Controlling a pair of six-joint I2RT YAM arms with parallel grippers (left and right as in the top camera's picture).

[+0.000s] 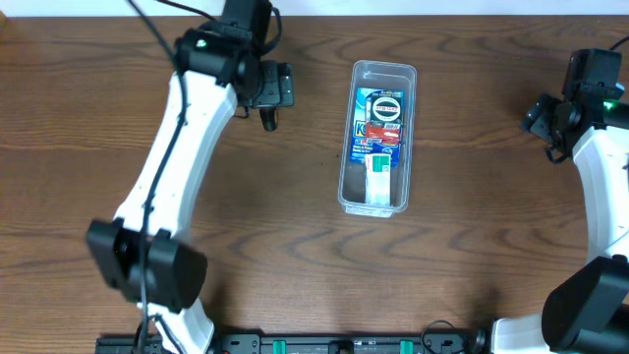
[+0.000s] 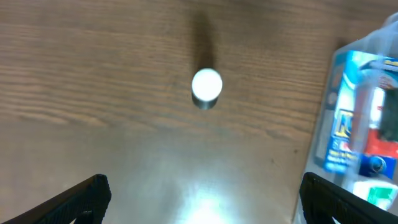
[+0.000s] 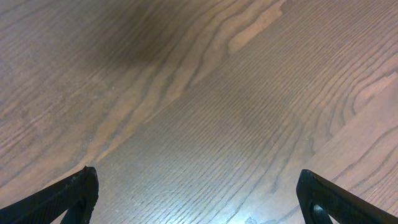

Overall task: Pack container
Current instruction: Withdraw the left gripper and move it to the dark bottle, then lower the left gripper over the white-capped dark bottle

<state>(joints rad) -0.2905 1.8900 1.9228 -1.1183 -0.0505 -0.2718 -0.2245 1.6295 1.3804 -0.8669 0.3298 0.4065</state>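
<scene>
The container [image 1: 385, 66] is a long, narrow tub of clear plastic with rounded corners and a raised rim. It stands upright on the brown wooden desk [image 1: 295, 256], its mouth facing up. It lies a little right of the desk's middle, its long sides running from far to near, with the near end swung slightly to the left. Through the clear walls its contents show. A blue box [image 1: 381, 108] with a round printed emblem fills the far half, a small red piece [image 1: 385, 139] lies at about mid-length, and a white and green packet [image 1: 378, 177] sits at the near end. Nothing touches the tub from outside.
</scene>
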